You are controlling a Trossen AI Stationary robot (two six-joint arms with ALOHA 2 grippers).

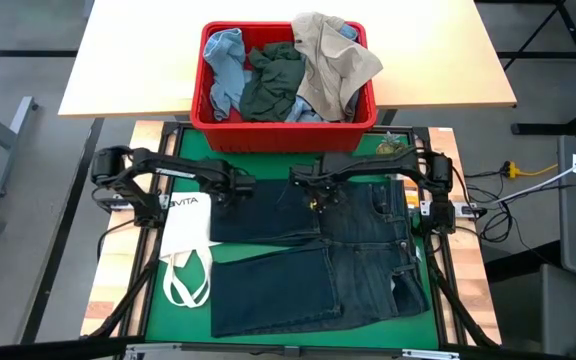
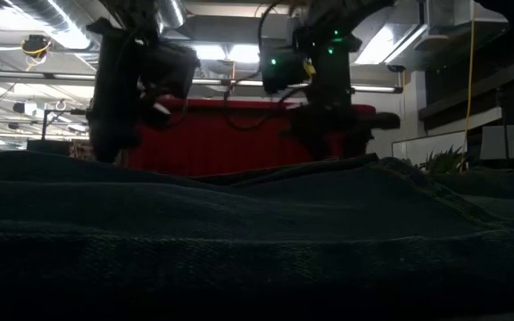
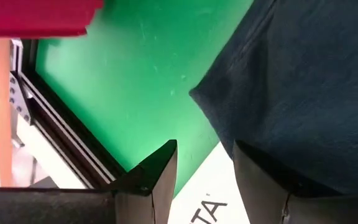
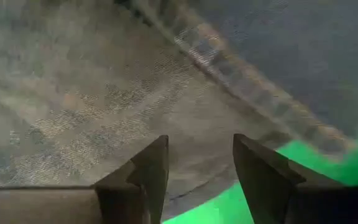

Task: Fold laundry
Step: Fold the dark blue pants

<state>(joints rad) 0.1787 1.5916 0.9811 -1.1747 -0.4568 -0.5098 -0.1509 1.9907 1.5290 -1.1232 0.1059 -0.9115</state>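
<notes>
Dark navy jeans (image 1: 318, 255) lie spread flat on the green mat (image 1: 153, 310), waistband toward the table's right and legs toward its left. My left gripper (image 1: 238, 187) hangs open above the far leg's end, where the hem meets the white tote bag (image 1: 186, 225); the left wrist view shows its fingers (image 3: 205, 158) apart with nothing between them. My right gripper (image 1: 311, 192) points down, open, over the far leg's upper part near a seam (image 4: 229, 68); its fingers (image 4: 201, 152) are bare. More laundry fills the red basket (image 1: 286, 120).
The red basket with light blue (image 1: 223, 60), dark green (image 1: 273, 80) and beige (image 1: 333, 55) pieces stands just beyond the mat's far edge. The tote bag's loop handles (image 1: 186, 280) lie on the mat's left part. A black frame (image 3: 61, 124) rims the mat.
</notes>
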